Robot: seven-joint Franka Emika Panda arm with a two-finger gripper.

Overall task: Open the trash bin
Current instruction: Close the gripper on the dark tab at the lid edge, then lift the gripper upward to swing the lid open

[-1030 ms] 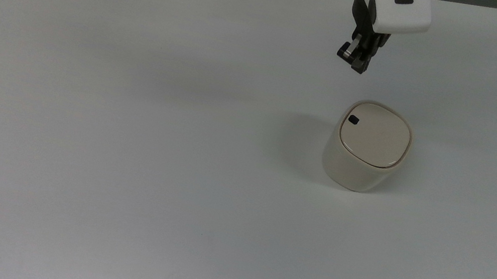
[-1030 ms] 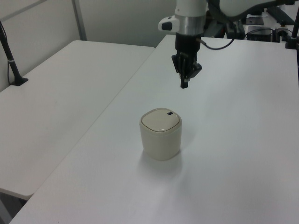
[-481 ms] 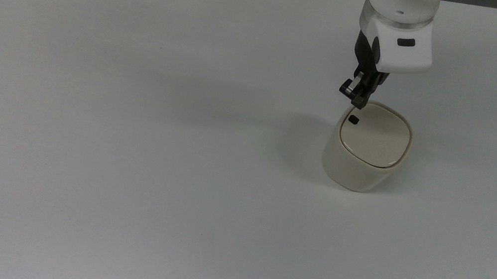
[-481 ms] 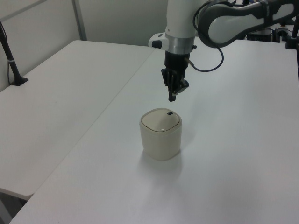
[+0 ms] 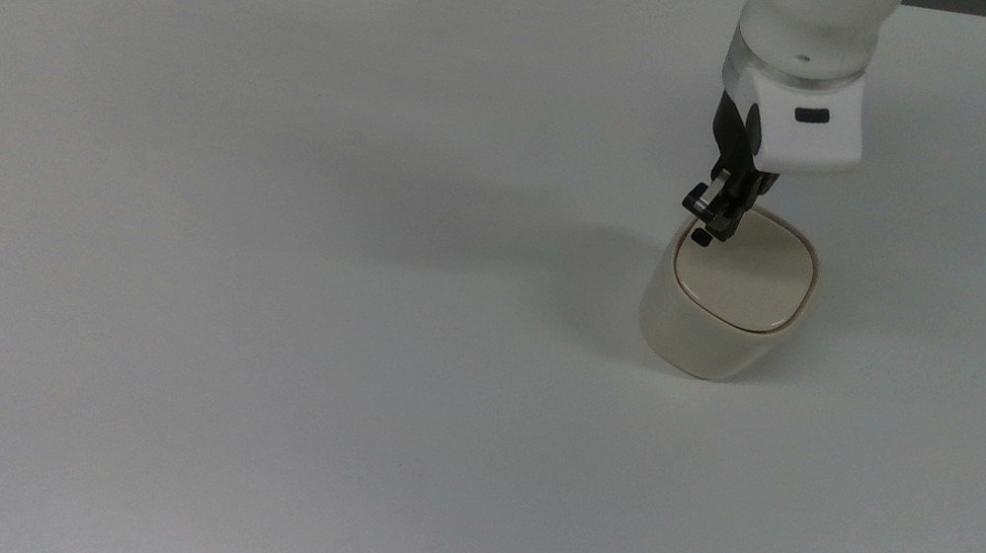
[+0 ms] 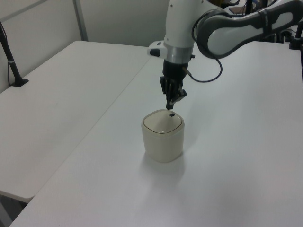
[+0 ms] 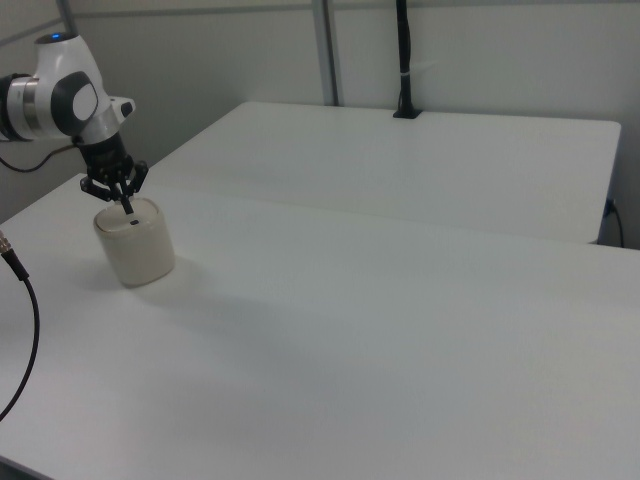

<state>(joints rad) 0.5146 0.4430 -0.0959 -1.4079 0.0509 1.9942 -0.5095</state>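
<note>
A wide white table (image 5: pixel 253 276) takes up most of the room, and in the left view a second white table (image 6: pixel 57 94) runs alongside it at about nine o'clock, with a black post (image 6: pixel 12 61) clamped near its far edge. In the right view that second table (image 7: pixel 420 160) lies toward twelve o'clock, with a black post (image 7: pixel 405 60) standing at its back edge.

The white robot arm (image 6: pixel 227 28) reaches in from the far side of the table; in the top view it comes down from twelve o'clock, toward the one o'clock part of the tabletop.

The bin (image 5: pixel 729 291) stands upright on the table, at about two o'clock from the table's middle in the top view and near the middle of the left view (image 6: pixel 163 137). In the right view it sits toward nine o'clock (image 7: pixel 135 243). It is cream-coloured with rounded corners, and its flat lid (image 5: pixel 747 269) is down.

The gripper (image 5: pixel 711 221) points straight down over the bin's corner at about ten o'clock of the lid in the top view. Its jaws are together, with nothing between them.

The small black button (image 5: pixel 702 238) sits in that same corner, right under the fingertips. The left view puts the tip (image 6: pixel 170 107) just above the button (image 6: pixel 171 115); whether they touch I cannot tell.
</note>
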